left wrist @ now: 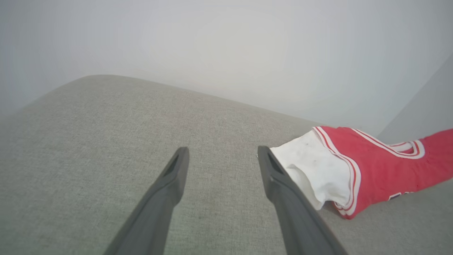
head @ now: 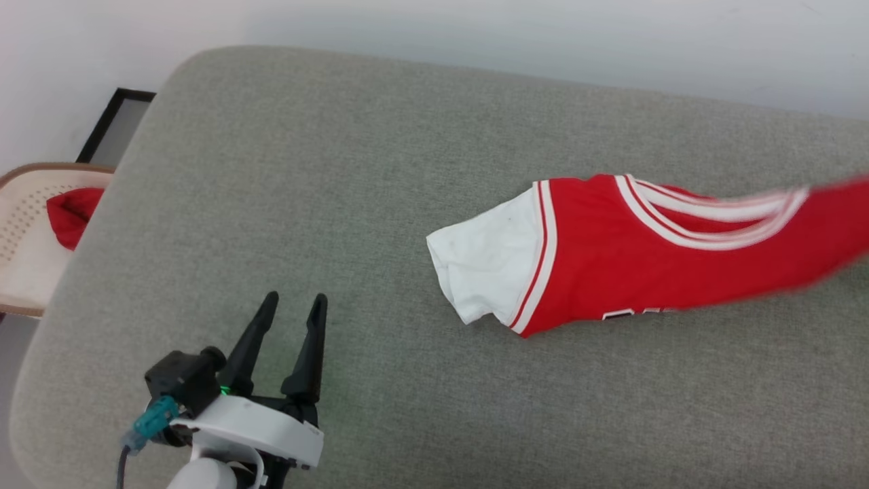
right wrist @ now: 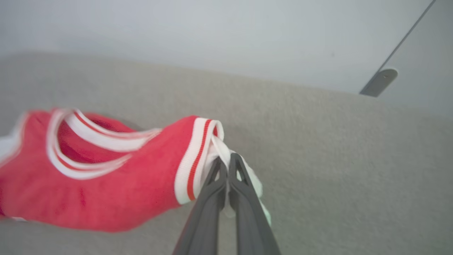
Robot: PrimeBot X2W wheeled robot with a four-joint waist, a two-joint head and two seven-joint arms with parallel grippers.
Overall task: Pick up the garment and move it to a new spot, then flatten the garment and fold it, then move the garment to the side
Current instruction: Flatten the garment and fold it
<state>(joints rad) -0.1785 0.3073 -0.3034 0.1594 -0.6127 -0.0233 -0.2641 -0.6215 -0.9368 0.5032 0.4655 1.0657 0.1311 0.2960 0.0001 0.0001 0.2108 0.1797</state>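
Head view: the red shirt (head: 611, 258) is stretched across the right side of the grey bench (head: 271, 170), one white sleeve (head: 482, 265) lying flat and its right end a blur. Over to the right wrist view: my right jaws are pinched together on the other sleeve (right wrist: 221, 147). My left jaws stand wide apart, holding nothing, over bare bench, well left of the shirt.

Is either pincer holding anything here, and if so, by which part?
The right pincer is shut on the garment, pinching its white sleeve just past the red-and-white trim. The left pincer is open above the grey cushion, holding nothing.
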